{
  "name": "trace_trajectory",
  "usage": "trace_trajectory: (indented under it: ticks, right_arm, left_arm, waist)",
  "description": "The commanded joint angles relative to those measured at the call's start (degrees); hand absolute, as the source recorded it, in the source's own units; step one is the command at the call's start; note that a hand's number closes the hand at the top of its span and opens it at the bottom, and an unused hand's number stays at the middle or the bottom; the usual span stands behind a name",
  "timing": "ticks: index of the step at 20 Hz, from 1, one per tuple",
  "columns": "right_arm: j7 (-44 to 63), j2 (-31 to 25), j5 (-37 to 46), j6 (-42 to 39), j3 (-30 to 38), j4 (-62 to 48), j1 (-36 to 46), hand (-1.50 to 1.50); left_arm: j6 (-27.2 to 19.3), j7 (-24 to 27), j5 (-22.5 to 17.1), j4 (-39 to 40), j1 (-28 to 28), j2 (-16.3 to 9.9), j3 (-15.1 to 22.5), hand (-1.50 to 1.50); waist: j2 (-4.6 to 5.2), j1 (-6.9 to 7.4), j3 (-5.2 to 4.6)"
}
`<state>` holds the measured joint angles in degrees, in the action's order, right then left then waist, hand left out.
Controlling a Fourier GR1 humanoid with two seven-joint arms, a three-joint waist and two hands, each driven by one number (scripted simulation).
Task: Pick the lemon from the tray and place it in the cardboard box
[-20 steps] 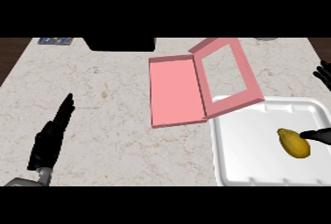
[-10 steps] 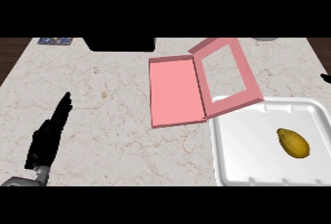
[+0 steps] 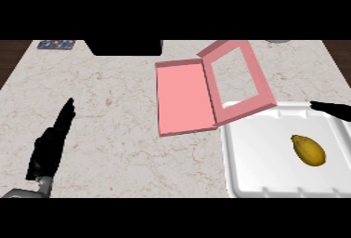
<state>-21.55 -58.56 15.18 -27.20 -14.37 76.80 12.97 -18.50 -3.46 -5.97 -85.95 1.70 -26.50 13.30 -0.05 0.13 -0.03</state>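
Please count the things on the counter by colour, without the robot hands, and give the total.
Yellow: 1, the lemon.
White: 1, the tray.
Pink: 1, the open box.
Black: 1, the block at the far edge.
Blue: 1, the small item at the far left.
Grey: 1, the partly cut-off item at the far right.
Total: 6.

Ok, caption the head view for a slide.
Lemon lies on the white tray beside the open pink box; right hand at the tray's edge, left hand resting.

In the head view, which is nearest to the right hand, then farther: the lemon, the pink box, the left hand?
From the right hand, at the right edge:
1. Lemon, on the white tray just below it.
2. Pink box, open, at centre.
3. Left hand, far left.
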Motion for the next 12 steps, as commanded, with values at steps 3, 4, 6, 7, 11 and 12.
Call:
trace_trajectory:
  ticks: [3, 4, 6, 7, 11, 12]
  right_arm:
    - [6.15, 3.85, 4.62, -0.78, 2.24, 4.59, -3.39, -1.50]
    - [2.48, 6.10, 8.96, 1.02, 1.26, -2.32, -1.07, -1.50]
    - [11.32, 6.63, 6.79, -2.13, 2.25, 6.47, -2.58, -1.50]
    - [9.17, 7.15, 8.92, 0.13, 2.78, 5.03, -4.25, -1.50]
    - [4.18, 9.14, 14.13, -0.40, 3.63, -0.13, -4.17, -1.50]
    - [5.98, 10.34, 15.79, 1.33, 2.91, 1.09, -4.71, -1.50]
  left_arm:
    - [0.73, -0.03, 2.80, 3.27, 1.96, 4.04, -0.89, 0.00]
    - [1.72, 1.08, 2.59, 1.26, 0.10, 3.06, -1.90, 0.00]
    - [1.23, -3.69, 3.18, -2.73, -0.20, 2.48, -2.03, 0.00]
    - [4.57, 0.66, 1.42, 0.01, -1.66, 0.67, -4.91, 0.00]
    - [5.03, 1.59, 3.44, -1.00, -3.08, 2.97, -5.31, 0.00]
    - [3.18, -4.97, 5.22, -5.77, -2.13, 3.84, -2.98, 0.00]
  waist:
    - [0.00, -0.41, 0.01]
    - [0.07, 0.10, 0.04]
    - [-0.07, -0.18, 0.02]
    - [-0.03, -0.16, 0.02]
    - [0.04, 0.01, 0.03]
    - [0.01, -0.01, 0.04]
